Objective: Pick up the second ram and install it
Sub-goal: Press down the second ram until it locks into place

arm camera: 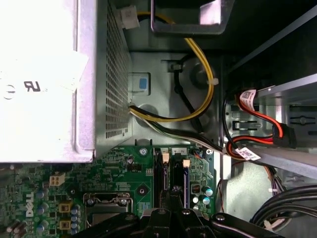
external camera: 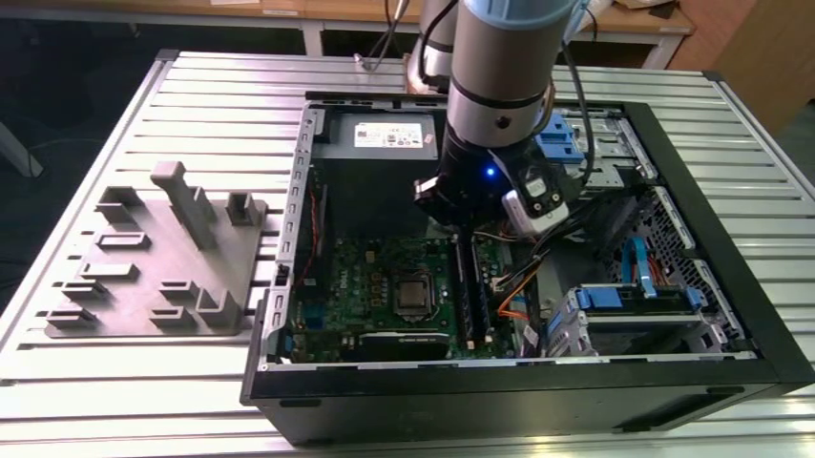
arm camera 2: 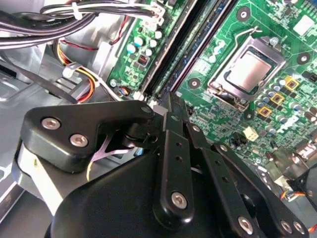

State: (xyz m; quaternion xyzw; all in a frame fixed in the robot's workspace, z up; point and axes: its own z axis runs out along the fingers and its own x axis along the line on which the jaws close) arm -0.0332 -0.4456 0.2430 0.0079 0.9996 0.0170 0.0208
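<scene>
I work above a table made of long pale metal slats, and its ribs run from the exterior view's left to the exterior view's right. Behind it, at the far edge of the scene, I see a wooden desk with a white leg, and the floor under it is dark. At the exterior view's right stands a brown wooden panel, and the light falls evenly on the slats.

Green motherboard; black case; grey holder.
</scene>
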